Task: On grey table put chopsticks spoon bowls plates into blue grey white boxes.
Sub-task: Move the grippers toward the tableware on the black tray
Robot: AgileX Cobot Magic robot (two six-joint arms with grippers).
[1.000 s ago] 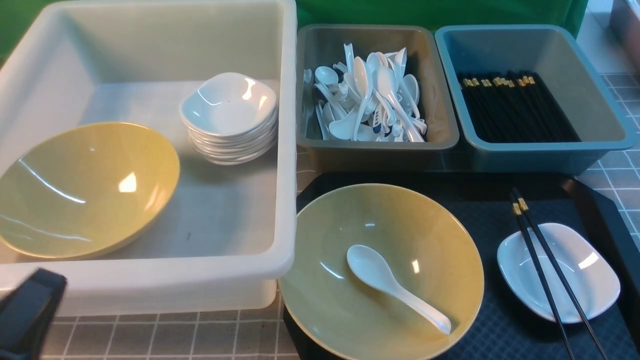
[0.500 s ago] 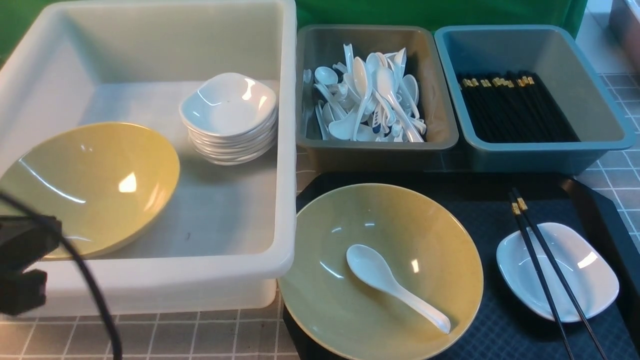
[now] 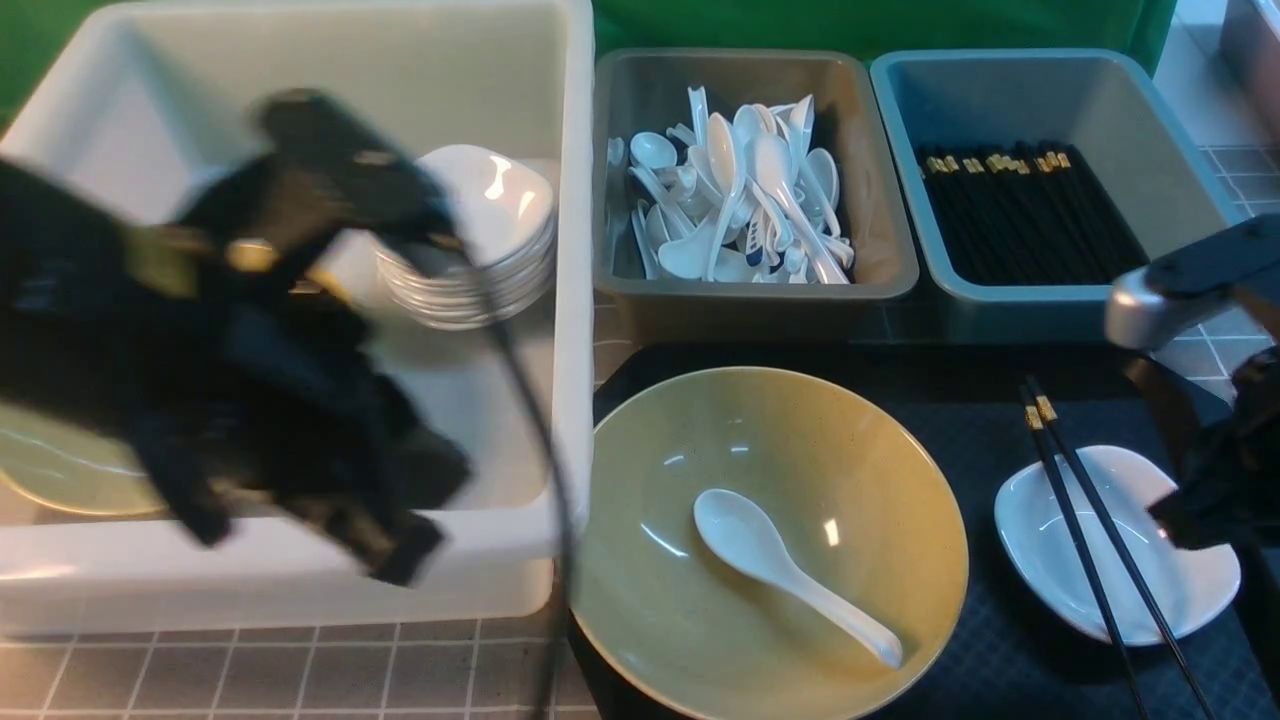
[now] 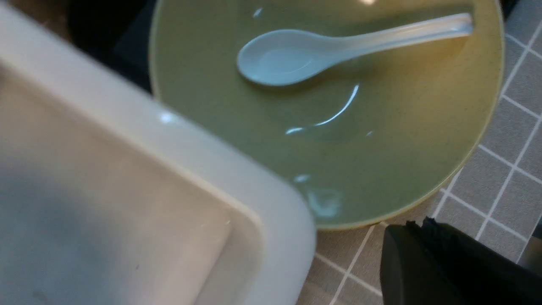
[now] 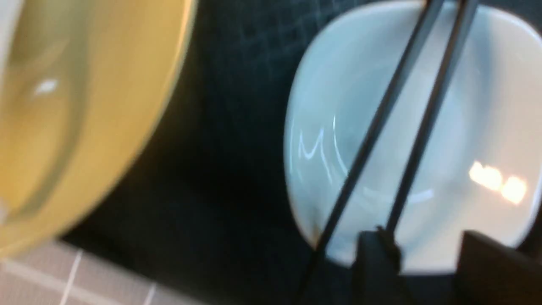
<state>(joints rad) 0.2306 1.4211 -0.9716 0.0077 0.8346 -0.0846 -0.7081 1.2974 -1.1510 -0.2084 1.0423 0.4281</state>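
On the dark tray an olive-yellow bowl [image 3: 780, 440] holds a white spoon [image 3: 760, 560]; both also show in the left wrist view, bowl [image 4: 381, 140] and spoon [image 4: 296, 55]. Beside it, two black chopsticks [image 3: 1085, 525] lie across a white plate [image 3: 1040, 550]. My right gripper [image 3: 1185, 525] hovers over that plate's right side, open and empty; up close its jaws [image 5: 423, 248] stand apart just by one chopstick [image 5: 423, 127] on the plate [image 5: 487, 106]. My left gripper [image 3: 395, 555], blurred, is over the white box's [image 3: 575, 300] front corner and is shut [image 4: 417, 224] on nothing.
The white box holds another yellow bowl [image 3: 60, 470], mostly hidden by my left arm, and a stack of plates [image 3: 500, 240]. The grey box [image 3: 750, 310] is full of spoons, the blue box [image 3: 1020, 315] of chopsticks. The dark tray [image 3: 960, 400] lies on the grey table [image 3: 300, 670].
My left arm has swung up from the lower left corner to over the white box. My right arm has come into view from the right, above the plate. The dishes have not moved.
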